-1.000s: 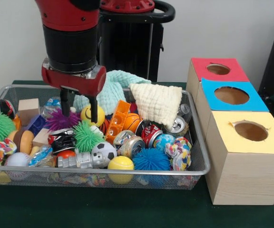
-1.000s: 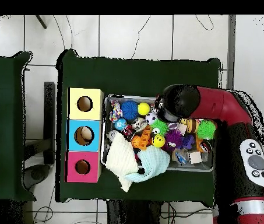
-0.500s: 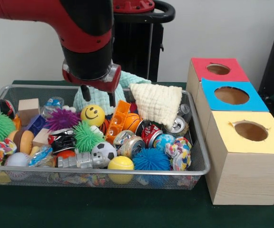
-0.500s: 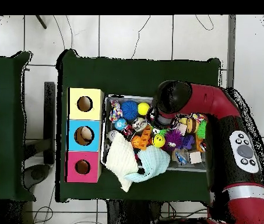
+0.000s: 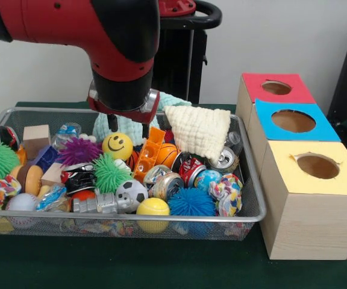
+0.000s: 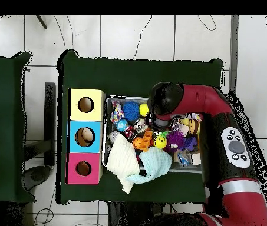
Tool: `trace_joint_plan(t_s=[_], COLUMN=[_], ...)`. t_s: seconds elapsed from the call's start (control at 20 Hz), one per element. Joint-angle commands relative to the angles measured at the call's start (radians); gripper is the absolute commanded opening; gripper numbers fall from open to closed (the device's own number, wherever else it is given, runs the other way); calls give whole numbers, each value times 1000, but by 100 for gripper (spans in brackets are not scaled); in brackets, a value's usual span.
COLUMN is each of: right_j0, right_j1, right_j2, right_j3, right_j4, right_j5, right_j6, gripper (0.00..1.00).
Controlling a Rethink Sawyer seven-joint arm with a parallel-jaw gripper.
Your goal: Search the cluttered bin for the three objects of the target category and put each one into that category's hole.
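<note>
Front view: the bin, a wire-mesh tray on the green table, is seen filled with mixed toys and scraps; which category is sought cannot be told. Three dented cans are grouped right of its centre, with a soccer ball, a yellow ball and a blue spiky ball along the near wall. A green spiky ball and a yellow smiley ball are set further back. A cream cloth is draped over the far right corner, beside a teal cloth. The gripper is held low over the bin's middle, just in front of the smiley ball and before the teal cloth, its fingers spread with nothing pinched. Right of the bin, three boxes are lined up, topped red, blue and yellow, each cut with a round hole. From overhead, the gripper is hidden under the arm.
</note>
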Motion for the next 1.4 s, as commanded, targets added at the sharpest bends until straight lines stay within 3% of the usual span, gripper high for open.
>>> trace_joint_plan(t_s=[0.05, 0.15, 0.35, 0.45, 0.75, 1.1, 1.4], right_j0=[13, 11, 18, 20, 9, -39, -37], right_j1=[19, 14, 23, 28, 25, 67, 92], right_j2=[22, 16, 3, 5, 17, 55, 49], right_j3=[2, 17, 16, 19, 80, 147, 142], right_j4=[-113, -133, -152, -159, -145, -136, -150], right_j5=[-8, -21, 81, 86, 20, -119, -129], right_j6=[-257, -250, -265, -257, -209, -227, -214], gripper=[100, 100, 100, 100, 100, 100, 100])
